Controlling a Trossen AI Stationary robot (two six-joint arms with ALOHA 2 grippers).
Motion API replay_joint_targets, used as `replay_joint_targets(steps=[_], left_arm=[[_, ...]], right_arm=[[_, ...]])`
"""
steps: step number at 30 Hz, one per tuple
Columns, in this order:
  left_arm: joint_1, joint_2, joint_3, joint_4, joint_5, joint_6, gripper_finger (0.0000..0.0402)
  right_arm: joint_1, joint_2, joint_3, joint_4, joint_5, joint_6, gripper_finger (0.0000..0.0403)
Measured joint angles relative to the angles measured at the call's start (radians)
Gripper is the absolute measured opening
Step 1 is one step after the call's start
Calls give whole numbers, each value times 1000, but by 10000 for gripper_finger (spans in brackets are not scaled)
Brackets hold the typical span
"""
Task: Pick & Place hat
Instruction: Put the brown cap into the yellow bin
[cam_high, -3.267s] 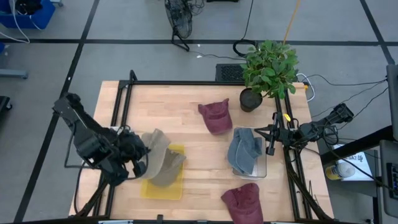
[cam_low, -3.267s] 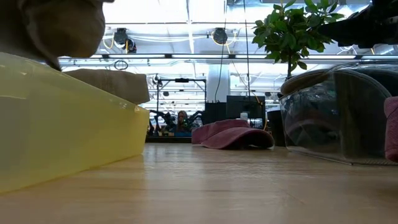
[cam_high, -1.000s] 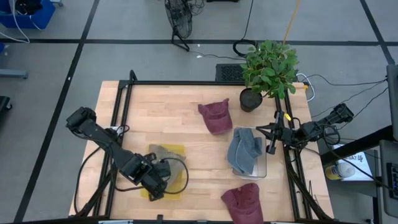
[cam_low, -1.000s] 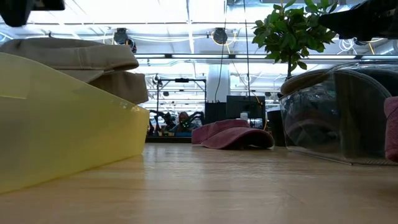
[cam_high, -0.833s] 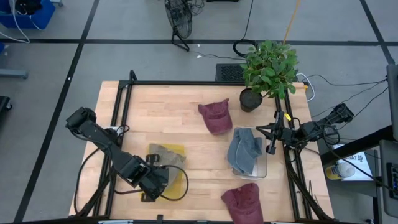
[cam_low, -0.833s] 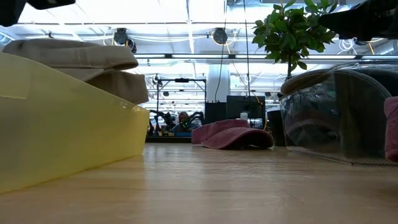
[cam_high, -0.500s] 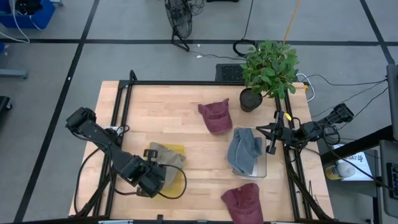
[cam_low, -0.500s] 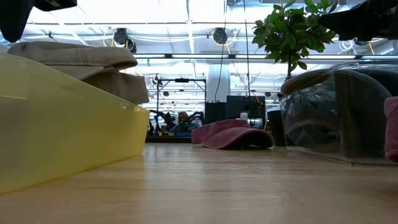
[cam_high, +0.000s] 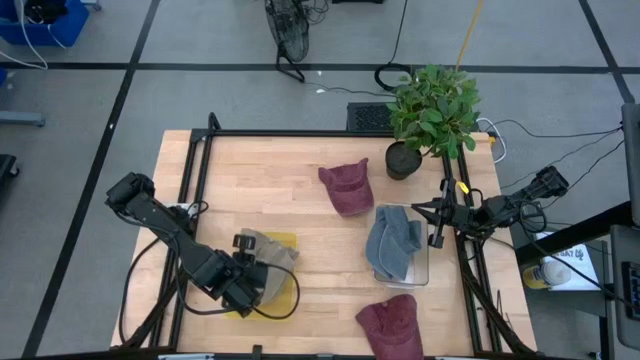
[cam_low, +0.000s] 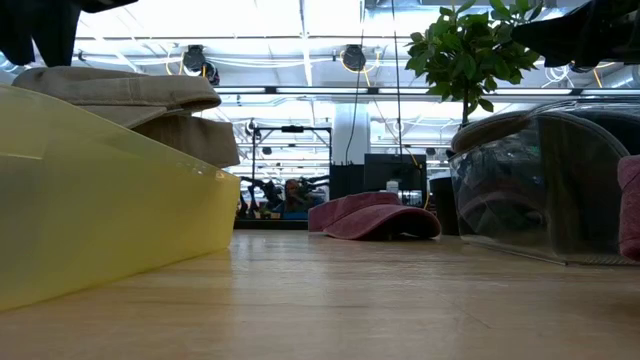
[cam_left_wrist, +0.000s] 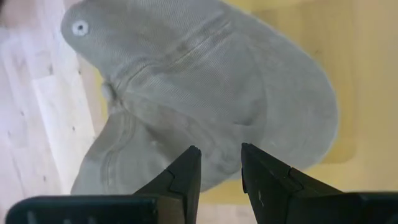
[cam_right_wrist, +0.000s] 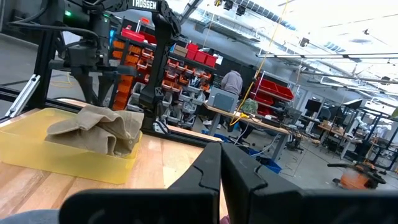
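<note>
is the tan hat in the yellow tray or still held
In the tray. The tan hat lies crumpled in the yellow tray, and the left tool hangs just above it, fingers parted and empty.

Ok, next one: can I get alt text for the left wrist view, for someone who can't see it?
A tan cap lies crumpled in a shallow yellow tray on a light wooden table, seen from just above. The left hand hovers over the cap's edge, its two dark fingers slightly apart with nothing between them.
</note>
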Motion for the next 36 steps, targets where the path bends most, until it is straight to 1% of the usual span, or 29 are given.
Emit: replay_joint_targets(steps=[6, 11, 19, 31, 33, 34, 36], left_arm=[[0, 0, 0, 52, 1, 0, 120], [0, 0, -6, 52, 1, -6, 120], [-9, 1, -79, 60, 2, -51, 120], [-9, 1, -134, 184, 2, -54, 119], [-8, 1, -134, 196, -4, -60, 108], [-8, 2, -134, 201, -8, -59, 94], [-8, 1, -134, 214, -12, -57, 50]], right_arm=[[0, 0, 0, -7, 0, 22, 0], [0, 0, 0, -8, 0, 22, 0], [0, 0, 0, -11, 0, 22, 0], [0, 0, 0, -11, 0, 22, 0], [0, 0, 0, -11, 0, 22, 0], [0, 0, 0, -11, 0, 22, 0], [0, 0, 0, -11, 0, 22, 0]])
